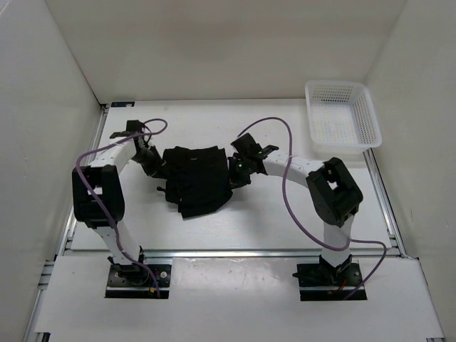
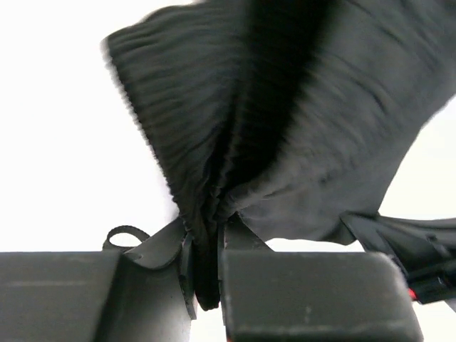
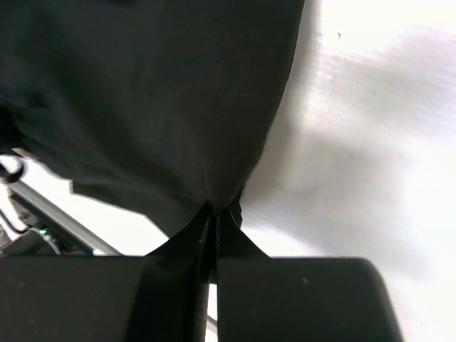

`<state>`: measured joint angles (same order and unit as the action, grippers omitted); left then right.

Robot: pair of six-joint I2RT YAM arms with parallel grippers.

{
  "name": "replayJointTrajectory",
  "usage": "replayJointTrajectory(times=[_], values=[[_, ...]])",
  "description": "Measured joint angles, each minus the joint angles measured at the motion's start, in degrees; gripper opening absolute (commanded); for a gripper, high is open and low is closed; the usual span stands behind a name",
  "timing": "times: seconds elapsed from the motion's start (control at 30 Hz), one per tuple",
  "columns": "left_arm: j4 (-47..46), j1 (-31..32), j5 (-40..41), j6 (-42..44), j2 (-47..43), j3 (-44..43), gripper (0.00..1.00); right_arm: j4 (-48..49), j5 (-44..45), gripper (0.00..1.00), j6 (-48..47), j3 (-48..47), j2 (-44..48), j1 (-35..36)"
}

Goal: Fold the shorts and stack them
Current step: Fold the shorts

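Note:
The black shorts point(image 1: 196, 178) hang bunched between my two grippers over the middle of the table. My left gripper point(image 1: 158, 165) is shut on the ribbed waistband at the shorts' left edge; in the left wrist view the gathered ribbed cloth point(image 2: 235, 121) is pinched between the jaws point(image 2: 206, 242). My right gripper point(image 1: 234, 171) is shut on the smooth cloth at the right edge; in the right wrist view the shorts point(image 3: 157, 100) fan out from the closed jaws point(image 3: 214, 221). The lower part of the shorts droops toward the table.
A white mesh basket point(image 1: 342, 114) stands at the back right corner. White walls enclose the table on the left, back and right. Purple cables loop above both arms. The left arm's base point(image 1: 135, 274) and right arm's base point(image 1: 331, 274) sit at the near edge.

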<state>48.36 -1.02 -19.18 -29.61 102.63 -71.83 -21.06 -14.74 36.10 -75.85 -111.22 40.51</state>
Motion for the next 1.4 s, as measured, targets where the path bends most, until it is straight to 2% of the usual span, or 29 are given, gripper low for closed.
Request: replayJointTrajectory(times=[0.23,0.27,0.3,0.33,0.37,0.4,0.43,0.5,0.6,0.67,0.7,0.73,0.77,0.8,0.83,0.9,1.0,1.13,1.27,1.33,1.37,1.4], values=[[1.8,1.0,-8.0,2.0,-6.2,-0.3,0.12,0.2,5.7,0.01,1.9,7.1,13.3,0.7],[1.5,1.2,-8.5,2.3,-6.3,0.5,0.24,0.2,6.9,0.09,2.1,8.3,14.4,1.2],[1.4,1.3,-8.9,2.7,-5.9,1.5,0.40,0.2,8.1,0.30,2.3,9.4,15.1,1.9],[1.6,1.3,-9.3,3.3,-5.0,2.5,0.67,0.1,9.1,0.41,2.5,10.3,15.2,2.6],[1.5,1.4,-9.6,4.0,-3.7,3.5,0.76,0.0,10.0,0.50,2.9,11.1,15.1,3.4],[1.6,1.4,-9.9,4.3,-2.1,4.2,0.84,-0.1,10.8,0.66,2.9,12.0,15.0,4.1],[1.6,1.4,-10.2,4.7,-0.4,5.0,0.89,-0.5,11.4,0.69,2.8,12.7,14.8,4.7],[2.4,1.4,-10.4,5.2,2.1,5.7,0.91,-1.4,12.3,0.78,2.9,13.6,14.8,5.5],[5.4,1.4,-8.8,5.6,1.9,4.4,0.91,-3.3,14.8,0.79,2.6,13.6,15.5,5.6],[8.0,1.4,-6.2,5.9,0.3,0.6,0.84,-5.1,16.5,0.67,2.3,12.8,16.6,5.6],[9.0,1.5,-5.0,6.0,-0.6,-1.5,0.75,-5.9,17.3,0.57,2.1,12.1,17.2,5.5],[9.5,1.6,-3.8,6.1,-1.8,-4.0,0.50,-6.5,18.1,0.48,1.9,11.1,17.7,5.5],[9.9,1.7,-2.7,5.9,-3.0,-6.2,0.36,-7.0,18.7,0.26,1.7,9.7,18.0,5.4],[10.1,1.9,-1.6,5.8,-4.1,-8.0,0.26,-7.3,19.3,0.18,1.4,8.1,18.1,5.3],[10.2,2.1,-0.8,5.9,-5.1,-9.7,0.10,-7.6,19.6,0.08,1.3,6.2,17.9,5.0],[10.0,2.9,0.1,5.7,-5.9,-12.0,0.10,-8.0,19.6,0.03,0.8,1.8,16.5,4.6],[9.5,4.7,0.8,5.6,-3.9,-13.9,0.10,-7.6,18.9,0.02,0.6,-5.7,11.0,3.4],[8.1,6.4,1.8,5.1,4.3,-14.2,0.10,-6.9,17.5,0.02,0.4,-12.6,1.4,1.6],[7.1,7.0,3.5,4.5,13.5,-14.3,0.10,-7.2,17.0,0.02,0.3,-15.1,-6.6,-0.6],[7.1,7.2,3.5,4.2,16.6,-14.4,0.10,-7.7,16.9,0.06,0.3,-15.1,-8.8,-1.5],[7.5,7.2,3.2,4.1,17.4,-15.0,0.13,-8.0,16.7,0.11,0.4,-15.1,-9.3,-1.9],[8.0,7.3,3.3,4.0,17.5,-15.7,0.17,-8.2,16.4,0.25,0.4,-15.1,-9.6,-2.2]])
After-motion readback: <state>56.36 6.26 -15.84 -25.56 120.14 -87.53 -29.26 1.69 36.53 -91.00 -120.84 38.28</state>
